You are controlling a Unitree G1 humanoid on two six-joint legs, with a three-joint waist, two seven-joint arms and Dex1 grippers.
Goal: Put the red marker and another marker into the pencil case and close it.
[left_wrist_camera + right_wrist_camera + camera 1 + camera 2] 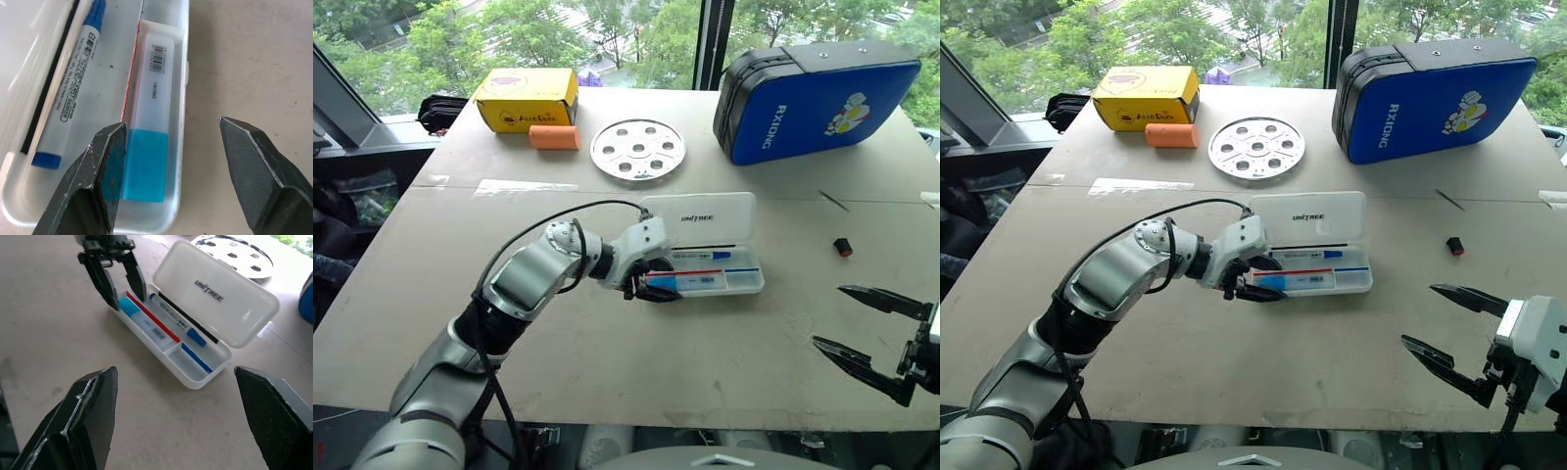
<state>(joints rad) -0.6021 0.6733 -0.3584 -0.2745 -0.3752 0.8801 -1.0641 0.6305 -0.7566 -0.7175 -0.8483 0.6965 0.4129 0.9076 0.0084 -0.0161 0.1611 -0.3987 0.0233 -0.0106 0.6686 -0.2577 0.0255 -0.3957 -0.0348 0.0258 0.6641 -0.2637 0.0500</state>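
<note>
White plastic pencil case, hinged lid raised, lies on the grey counter with its long axis running left to right. Its left end sits right under the left end effector, whose fingers are spread over a blue-capped highlighter lying in the tray beside a blue marker. The right end effector, also spread, hangs well apart, so the left arm is nearer the lid.

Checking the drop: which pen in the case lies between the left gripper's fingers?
The blue-capped highlighter in the front compartment of the pencil case; the blue whiteboard marker lies one compartment back, beyond the open left gripper.
</note>
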